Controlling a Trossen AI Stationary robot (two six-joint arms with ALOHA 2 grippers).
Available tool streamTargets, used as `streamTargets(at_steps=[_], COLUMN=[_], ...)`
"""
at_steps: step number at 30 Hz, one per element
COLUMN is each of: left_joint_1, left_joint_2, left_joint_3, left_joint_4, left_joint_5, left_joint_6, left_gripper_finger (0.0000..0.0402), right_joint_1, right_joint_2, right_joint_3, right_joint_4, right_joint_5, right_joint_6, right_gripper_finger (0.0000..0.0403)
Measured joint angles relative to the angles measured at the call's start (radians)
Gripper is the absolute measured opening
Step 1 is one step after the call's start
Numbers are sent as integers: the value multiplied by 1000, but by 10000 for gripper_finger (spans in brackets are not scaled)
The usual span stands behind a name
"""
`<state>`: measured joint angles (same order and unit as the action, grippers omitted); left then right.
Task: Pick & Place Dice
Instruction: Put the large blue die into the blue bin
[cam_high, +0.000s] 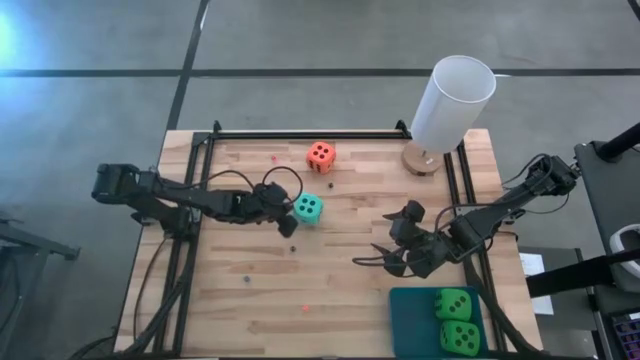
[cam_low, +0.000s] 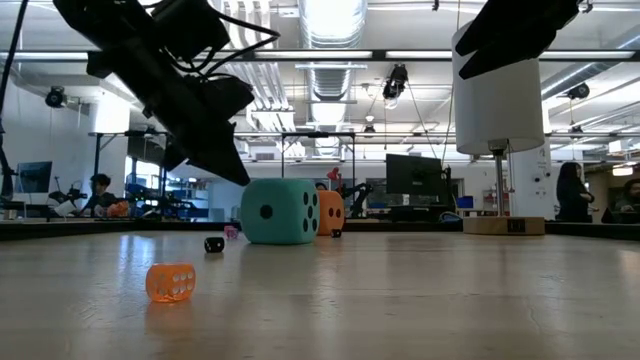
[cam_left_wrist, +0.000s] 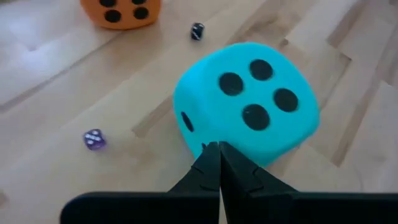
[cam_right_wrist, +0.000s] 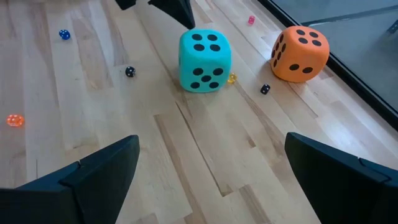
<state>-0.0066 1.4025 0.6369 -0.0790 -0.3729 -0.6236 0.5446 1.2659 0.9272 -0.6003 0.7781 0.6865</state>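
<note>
Just ahead of my left hand (cam_left_wrist: 219, 149) sits the turquoise die (cam_left_wrist: 247, 102), touching or nearly touching the pinched-shut fingertips, four pips up. It looks like soft foam, light and squashy, so I judge it will roll away if nudged; I'd open up and take it across two opposite flat faces, low down. My right hand (cam_high: 385, 255) hangs wide and empty, well back from it. Beyond the turquoise die, the orange-red die (cam_right_wrist: 300, 53) rests on the desk (cam_high: 330, 290). Two green dice (cam_high: 455, 322) already lie in the teal tray (cam_high: 410, 325).
</note>
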Motion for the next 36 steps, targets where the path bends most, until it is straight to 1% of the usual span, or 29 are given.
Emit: streamTargets(at_steps=[4,7,21,36], left_joint_1=[3,6,24,24], left_joint_2=[0,0,0,0], left_joint_3=[0,0,-2,-3], left_joint_4=[-28,-30,-31,-30], left_joint_5=[-71,-106,-158,-159], left_joint_6=[-2,-4,-28,-30], left_gripper_finger=[1,1,1,17], right_joint_1=[0,0,0,0], right_joint_2=[0,0,0,0], right_joint_3=[0,0,0,0], right_joint_4=[0,0,0,0], right_joint_5=[0,0,0,0], right_joint_6=[0,0,1,2], right_gripper_finger=[400,400,400,400])
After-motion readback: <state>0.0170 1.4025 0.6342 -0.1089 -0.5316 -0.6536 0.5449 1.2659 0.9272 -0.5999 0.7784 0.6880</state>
